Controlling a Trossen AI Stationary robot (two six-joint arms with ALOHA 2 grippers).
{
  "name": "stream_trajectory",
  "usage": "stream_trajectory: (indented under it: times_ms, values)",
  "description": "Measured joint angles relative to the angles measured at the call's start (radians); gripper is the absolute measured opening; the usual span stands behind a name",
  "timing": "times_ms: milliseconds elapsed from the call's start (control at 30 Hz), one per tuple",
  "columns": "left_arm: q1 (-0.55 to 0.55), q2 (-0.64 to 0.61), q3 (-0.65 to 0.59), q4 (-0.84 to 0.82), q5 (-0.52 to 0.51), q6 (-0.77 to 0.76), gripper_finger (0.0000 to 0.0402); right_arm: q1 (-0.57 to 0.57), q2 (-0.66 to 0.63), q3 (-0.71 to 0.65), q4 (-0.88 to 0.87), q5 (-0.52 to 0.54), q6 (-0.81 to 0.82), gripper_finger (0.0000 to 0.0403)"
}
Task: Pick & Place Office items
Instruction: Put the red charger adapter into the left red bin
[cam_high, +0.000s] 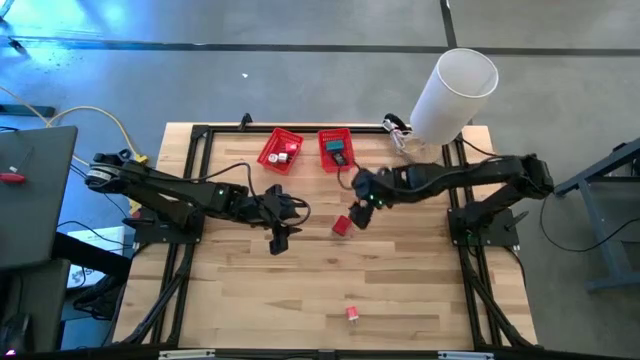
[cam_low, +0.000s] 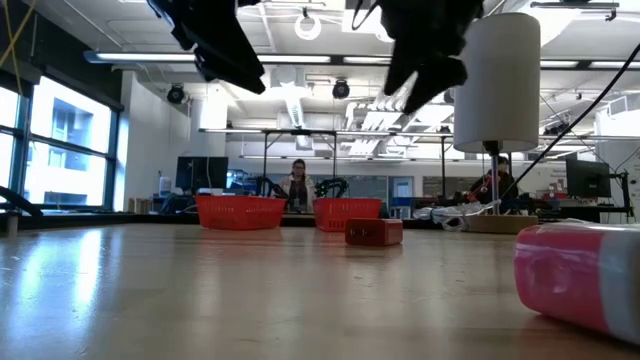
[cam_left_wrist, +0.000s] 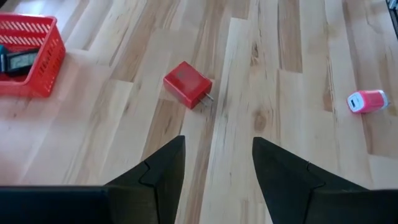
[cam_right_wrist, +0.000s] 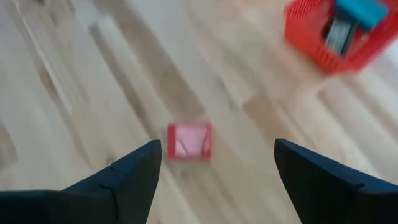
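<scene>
A red block (cam_high: 341, 226) with small metal prongs lies flat on the table's middle; it also shows as the red block (cam_left_wrist: 187, 84), the red block (cam_right_wrist: 189, 141) and the red block (cam_low: 373, 232). A pink piece (cam_high: 353, 314) lies near the near edge, also seen as the pink piece (cam_left_wrist: 367, 101) and the pink piece (cam_low: 580, 275). My right gripper (cam_high: 360, 214) hovers open just right of the red block and above it, the right gripper (cam_right_wrist: 214, 177) empty. My left gripper (cam_high: 277, 238) is open and empty to the block's left, the left gripper (cam_left_wrist: 217, 180) pointing toward it.
Two red mesh baskets (cam_high: 281, 151) (cam_high: 337, 150) sit at the far edge, holding small white, red, teal and dark pieces. A big white cylinder (cam_high: 453, 95) stands at the far right corner beside some cables (cam_high: 398, 131). People sit in the room beyond the table.
</scene>
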Motion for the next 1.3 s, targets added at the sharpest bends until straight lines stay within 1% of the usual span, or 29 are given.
stream_trajectory:
  times_ms: [200, 433, 500, 600, 700, 767, 867, 933, 967, 1033, 1100, 1167, 1300]
  values:
    - [0.000, 0.061, 0.000, 0.057, 0.000, 0.018, 0.0179, 0.106, 0.008, -0.001, -0.106, 0.002, 0.107, 0.0298]
    - [0.034, 0.160, 0.000, 0.138, -0.001, 0.041, 0.0180, 0.260, 0.008, -0.024, -0.116, 0.053, 0.233, 0.0298]
    - [0.049, 0.181, 0.000, 0.158, -0.002, 0.065, 0.0185, 0.304, 0.008, -0.035, -0.116, 0.063, 0.267, 0.0298]
    - [0.065, 0.204, 0.000, 0.175, -0.002, 0.078, 0.0212, 0.362, 0.008, -0.053, -0.112, 0.102, 0.321, 0.0298]
    - [0.075, 0.209, 0.000, 0.184, -0.003, 0.105, 0.0257, 0.409, 0.008, -0.067, -0.114, 0.149, 0.361, 0.0298]
    - [0.076, 0.208, 0.000, 0.223, -0.011, 0.099, 0.0289, 0.435, 0.008, -0.074, -0.115, 0.176, 0.379, 0.0298]
    - [0.083, 0.219, 0.001, 0.319, -0.053, 0.030, 0.0329, 0.465, 0.008, -0.089, -0.104, 0.226, 0.399, 0.0298]
    - [0.087, 0.243, 0.003, 0.376, -0.052, -0.034, 0.0346, 0.479, 0.008, -0.108, -0.098, 0.272, 0.415, 0.0298]
    - [0.087, 0.258, 0.001, 0.373, -0.050, -0.052, 0.0351, 0.484, 0.008, -0.118, -0.098, 0.295, 0.426, 0.0298]
    - [0.087, 0.309, 0.001, 0.421, -0.053, -0.057, 0.0355, 0.493, 0.008, -0.141, -0.095, 0.332, 0.450, 0.0298]
    - [0.086, 0.362, 0.000, 0.462, -0.054, -0.074, 0.0355, 0.501, 0.008, -0.161, -0.097, 0.345, 0.479, 0.0298]
    - [0.085, 0.427, 0.001, 0.564, -0.054, -0.075, 0.0356, 0.507, 0.009, -0.185, -0.090, 0.345, 0.504, 0.0298]
    - [0.085, 0.503, 0.000, 0.695, -0.068, -0.061, 0.0356, 0.517, 0.009, -0.218, -0.067, 0.345, 0.533, 0.0298]
